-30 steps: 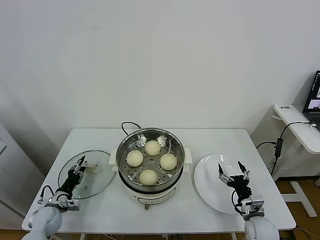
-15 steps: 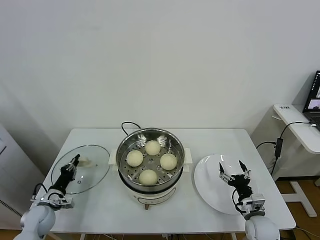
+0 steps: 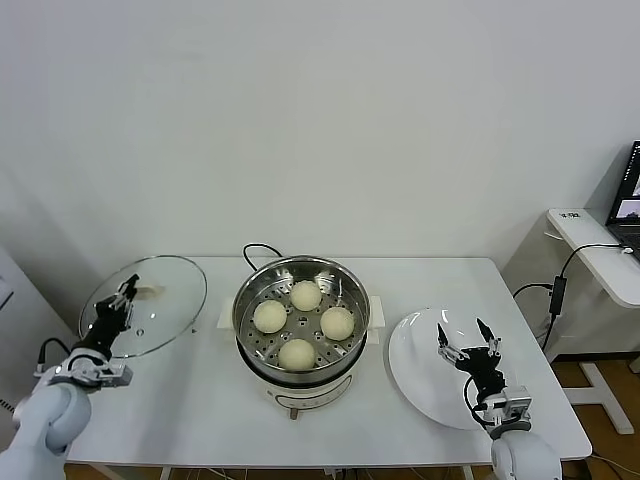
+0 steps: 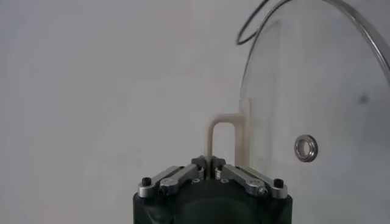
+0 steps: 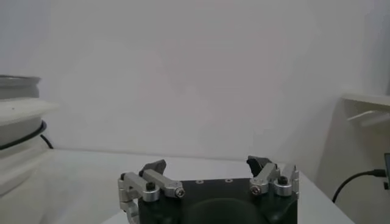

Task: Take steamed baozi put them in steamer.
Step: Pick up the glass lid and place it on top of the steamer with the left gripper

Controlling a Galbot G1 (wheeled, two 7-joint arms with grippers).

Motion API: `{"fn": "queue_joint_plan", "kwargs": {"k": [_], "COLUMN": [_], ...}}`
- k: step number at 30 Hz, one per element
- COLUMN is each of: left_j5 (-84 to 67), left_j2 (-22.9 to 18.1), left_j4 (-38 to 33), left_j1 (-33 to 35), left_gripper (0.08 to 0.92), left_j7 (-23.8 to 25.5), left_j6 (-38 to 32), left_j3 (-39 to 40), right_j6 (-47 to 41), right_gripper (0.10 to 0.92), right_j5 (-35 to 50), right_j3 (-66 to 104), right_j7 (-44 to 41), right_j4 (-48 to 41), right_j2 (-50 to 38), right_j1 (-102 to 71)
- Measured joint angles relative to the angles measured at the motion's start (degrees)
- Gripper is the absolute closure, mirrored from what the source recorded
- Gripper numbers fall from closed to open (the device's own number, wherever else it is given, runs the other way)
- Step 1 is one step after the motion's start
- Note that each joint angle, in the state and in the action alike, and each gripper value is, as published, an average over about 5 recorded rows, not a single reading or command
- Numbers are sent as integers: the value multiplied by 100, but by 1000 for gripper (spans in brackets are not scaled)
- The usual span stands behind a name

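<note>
Several pale cream baozi (image 3: 304, 322) sit on the perforated tray inside the shiny steel steamer (image 3: 245, 300) at the table's middle. My left gripper (image 3: 118, 300) is shut on the cream handle (image 4: 220, 139) of the round glass lid (image 3: 160, 300), holding the lid tilted up above the table's left end. In the left wrist view the lid (image 4: 317, 103) stands on edge beside the handle. My right gripper (image 3: 467, 345) is open and empty over the flat white plate (image 3: 420, 370); it also shows in the right wrist view (image 5: 207, 173).
A black cord (image 3: 258, 250) runs behind the steamer. The steamer's white base (image 5: 18, 137) shows at the edge of the right wrist view. A white side table (image 3: 600, 250) with cables stands off the table's right end.
My left gripper has lifted the glass lid off the table and carried it up and to the left, tilting it. The right gripper has not moved.
</note>
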Motion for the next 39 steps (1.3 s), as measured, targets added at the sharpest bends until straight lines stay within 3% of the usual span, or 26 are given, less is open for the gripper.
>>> {"fn": "queue_joint_plan", "kwargs": {"k": [18,27,39], "left_j5": [359,1086,1969], "left_j2": [247,-51,-604], "left_j4": [-1950,-2324,-2435], "left_j1": [-641,-995,-1076], "left_gripper": [886,886,886], "left_j7": [1245,1831,2189], "left_j6": [2424,3601,4290], "left_j3": [1710,2740,3559], "right_j6": [28,51,61], "right_gripper": [203,203,203], "right_j5": [76,76,58], "right_j3": [186,229,251], "right_j7": [-93,-114,-123], "right_j4": [-2,-33,-51], "right_j2": [-70,-59,-59], "right_j1": [-64,-78,-93]}}
